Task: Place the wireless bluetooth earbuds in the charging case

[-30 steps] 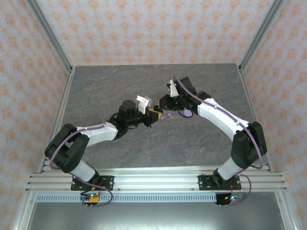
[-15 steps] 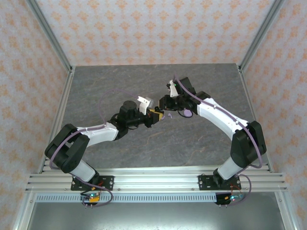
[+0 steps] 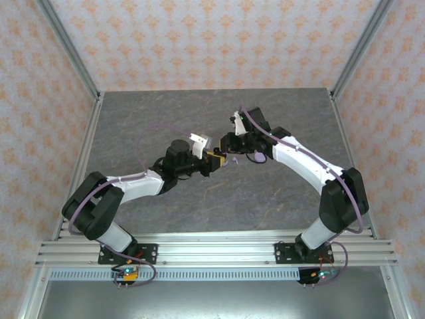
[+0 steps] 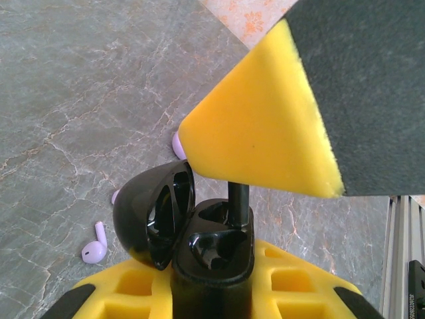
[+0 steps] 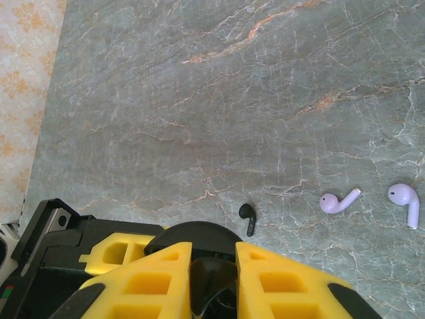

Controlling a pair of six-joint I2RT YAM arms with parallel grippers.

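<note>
Black earbud (image 4: 238,198) in right gripper (image 5: 214,256), over charging case (image 4: 212,266) (open).

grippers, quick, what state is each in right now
left gripper: closed, holding the black charging case
right gripper: closed on a black earbud at the case

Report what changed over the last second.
Nothing visibly moved. The left gripper still clamps the open black charging case. The right gripper still holds a black earbud at the case's slot. Two lavender earbuds and a second black earbud stay on the table.
</note>
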